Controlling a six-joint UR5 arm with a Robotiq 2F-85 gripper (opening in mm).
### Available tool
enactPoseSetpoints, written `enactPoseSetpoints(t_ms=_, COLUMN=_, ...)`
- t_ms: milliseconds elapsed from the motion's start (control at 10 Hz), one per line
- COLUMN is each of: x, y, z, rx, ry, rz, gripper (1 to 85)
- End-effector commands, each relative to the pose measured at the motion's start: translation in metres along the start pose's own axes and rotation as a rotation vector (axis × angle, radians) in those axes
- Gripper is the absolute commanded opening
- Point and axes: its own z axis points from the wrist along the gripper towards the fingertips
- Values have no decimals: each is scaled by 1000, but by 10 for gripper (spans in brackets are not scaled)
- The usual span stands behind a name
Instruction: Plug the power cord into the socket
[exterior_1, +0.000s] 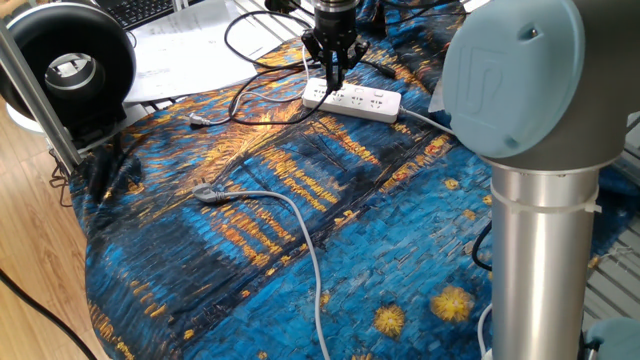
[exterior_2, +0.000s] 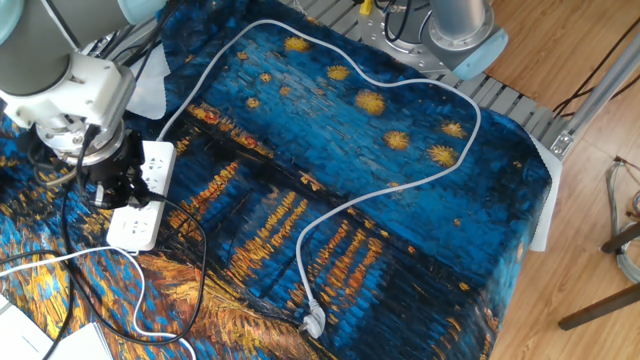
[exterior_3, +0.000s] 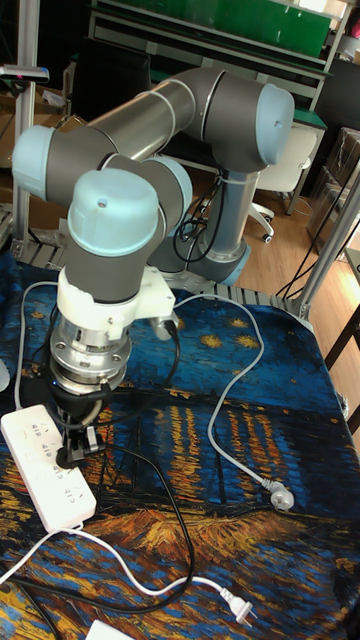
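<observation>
Since the gripper (exterior_3: 78, 447) sits right down on the socket (exterior_1: 352, 98) at the far side of the worktop, I'd say we're at the actual push-in step, though it's not clearly seated yet. Jaws look pinched on the power cord (exterior_3: 170, 520) plug, which sits on the strip's middle outlets. What's left is probably pressing it home and letting go. That grey-white cable (exterior_2: 385, 190) lies loose, well apart.

The end effector (exterior_3: 77, 448) stands over the socket (exterior_3: 42, 466), seemingly touching.
</observation>
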Motion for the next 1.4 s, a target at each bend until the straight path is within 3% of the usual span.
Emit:
enactPoseSetpoints(t_ms=0, x=-1, y=-1, z=0, rx=4, ry=-7, rz=15, gripper=13)
enactPoseSetpoints(t_ms=400, x=-2, y=-2, z=1, rx=7, ry=-13, rz=18, gripper=13)
enactPoseSetpoints(t_ms=700, x=3, y=2, z=0, rx=-9, ry=10, rz=27, gripper=13)
enactPoseSetpoints(t_ms=800, x=11, y=6, z=0, rx=-21, ry=39, rz=53, gripper=13)
enactPoseSetpoints(t_ms=900, x=11, y=6, z=0, rx=-21, ry=42, rz=140, gripper=13)
enactPoseSetpoints(t_ms=1100, x=-5, y=1, z=0, rx=-7, ry=-20, rz=195, gripper=13)
enactPoseSetpoints(t_ms=1300, x=2, y=10, z=0, rx=-31, ry=0, rz=167, gripper=13)
